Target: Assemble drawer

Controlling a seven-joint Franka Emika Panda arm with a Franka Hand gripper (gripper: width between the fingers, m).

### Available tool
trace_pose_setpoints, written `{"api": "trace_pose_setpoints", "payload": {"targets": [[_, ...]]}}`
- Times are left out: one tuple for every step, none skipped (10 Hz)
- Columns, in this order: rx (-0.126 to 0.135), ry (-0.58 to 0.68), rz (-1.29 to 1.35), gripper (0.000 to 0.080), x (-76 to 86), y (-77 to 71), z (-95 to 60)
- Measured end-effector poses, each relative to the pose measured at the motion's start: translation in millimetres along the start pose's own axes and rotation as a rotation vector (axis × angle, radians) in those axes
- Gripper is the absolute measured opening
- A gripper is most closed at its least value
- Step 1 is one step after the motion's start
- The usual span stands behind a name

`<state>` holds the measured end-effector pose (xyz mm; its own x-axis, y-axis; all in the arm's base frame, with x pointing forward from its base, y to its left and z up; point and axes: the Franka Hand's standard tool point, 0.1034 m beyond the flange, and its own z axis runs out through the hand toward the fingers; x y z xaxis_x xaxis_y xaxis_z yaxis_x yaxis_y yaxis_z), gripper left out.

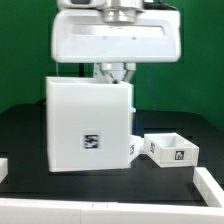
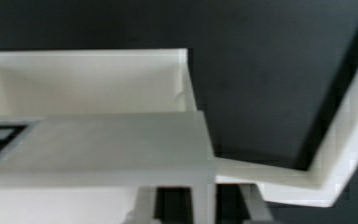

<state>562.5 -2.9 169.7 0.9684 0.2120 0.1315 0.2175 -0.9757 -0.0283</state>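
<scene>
The drawer's large white housing is held up over the black table at centre left, with a square tag on its front face. My gripper carries it by its top edge. In the wrist view the gripper has one dark finger on each side of a thin white wall of the housing, shut on it. A small shallow white tray with a tag lies to the exterior view's right of the housing. Another white piece lies between the two.
White border strips lie at the table's front and front right. A green wall stands behind. In the wrist view a white angled edge runs beside the housing over the black table.
</scene>
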Motion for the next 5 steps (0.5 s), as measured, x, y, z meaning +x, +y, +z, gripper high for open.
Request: {"api": "trace_pose_setpoints", "payload": {"targets": [[0.013, 0.028, -0.047, 0.0034, 3.6, -14.3, 4.3], [0.021, 0.051, -0.056, 0.0034, 1.9, -22.4, 10.6], [0.027, 0.036, -0.052, 0.0034, -1.1, -21.3, 11.3], [0.027, 0.035, -0.050, 0.0034, -1.4, -20.4, 11.5], [0.028, 0.033, -0.050, 0.0034, -2.0, -20.8, 12.4]]}}
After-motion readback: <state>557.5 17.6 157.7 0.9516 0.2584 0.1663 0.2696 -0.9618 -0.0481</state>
